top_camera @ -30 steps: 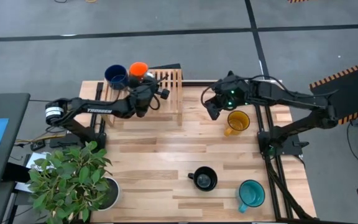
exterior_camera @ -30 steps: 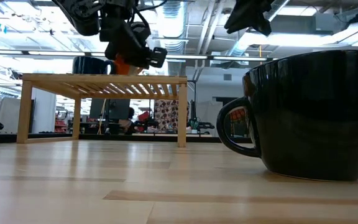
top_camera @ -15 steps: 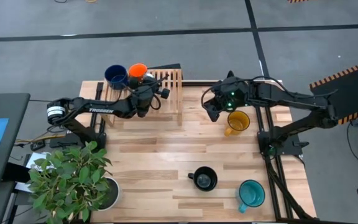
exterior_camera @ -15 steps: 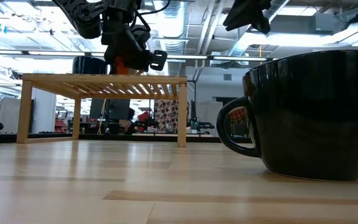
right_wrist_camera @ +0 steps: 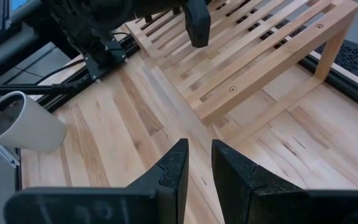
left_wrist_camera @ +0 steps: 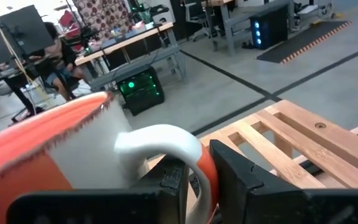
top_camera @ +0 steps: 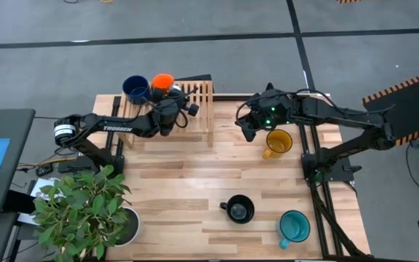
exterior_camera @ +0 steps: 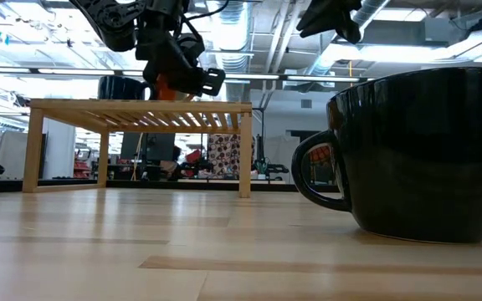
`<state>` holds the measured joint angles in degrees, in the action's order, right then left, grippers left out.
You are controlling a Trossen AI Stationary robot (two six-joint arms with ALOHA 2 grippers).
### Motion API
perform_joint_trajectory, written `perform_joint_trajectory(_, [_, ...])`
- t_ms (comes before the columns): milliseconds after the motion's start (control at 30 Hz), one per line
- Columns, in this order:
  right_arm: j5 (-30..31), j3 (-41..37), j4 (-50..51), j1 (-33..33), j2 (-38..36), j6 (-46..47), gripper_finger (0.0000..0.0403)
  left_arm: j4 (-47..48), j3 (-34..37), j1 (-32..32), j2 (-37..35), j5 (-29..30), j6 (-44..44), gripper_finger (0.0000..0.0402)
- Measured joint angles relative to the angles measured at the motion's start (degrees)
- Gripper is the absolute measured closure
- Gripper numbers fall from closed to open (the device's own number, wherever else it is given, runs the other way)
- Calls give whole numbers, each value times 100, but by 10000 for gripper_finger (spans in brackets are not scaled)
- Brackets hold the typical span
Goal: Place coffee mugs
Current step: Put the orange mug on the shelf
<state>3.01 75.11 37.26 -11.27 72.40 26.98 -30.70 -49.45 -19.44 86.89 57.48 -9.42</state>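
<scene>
Left gripper (top_camera: pixel 167 104): I see it over the slatted wooden rack (top_camera: pixel 195 98), fingers opening around the white handle of the orange mug (top_camera: pixel 161 81); the left wrist view shows that handle between them as they part.
Orange mug: on the rack's back edge, just beside the dark blue mug (top_camera: pixel 135 89), which stands on the same rack.
Right gripper (top_camera: pixel 247 128): I have it raised above the table (top_camera: pixel 173 189), right of the rack, holding nothing; its fingers (right_wrist_camera: pixel 173 165) stand a narrow gap apart.
Yellow mug (top_camera: pixel 277 142): on the table just beside the right gripper, handle toward the table's front.
Black mug (top_camera: pixel 238 209): on the table nearer the front, well apart from both arms; it fills the right of the low view.
Teal mug (top_camera: pixel 294 225): front right corner, near the black one.
Around: a leafy plant (top_camera: pixel 82 207) in a white pot (top_camera: pixel 128 227) at the front left corner.
</scene>
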Motion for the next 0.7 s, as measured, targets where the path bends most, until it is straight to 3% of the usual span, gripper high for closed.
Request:
perform_joint_trajectory(433, [0,0,-2,0,0,2,305,53,0,70,-146,150,88,252])
perform_joint_trajectory(700, [0,0,-8,-13,0,2,305,506,0,107,-501,103,469,221])
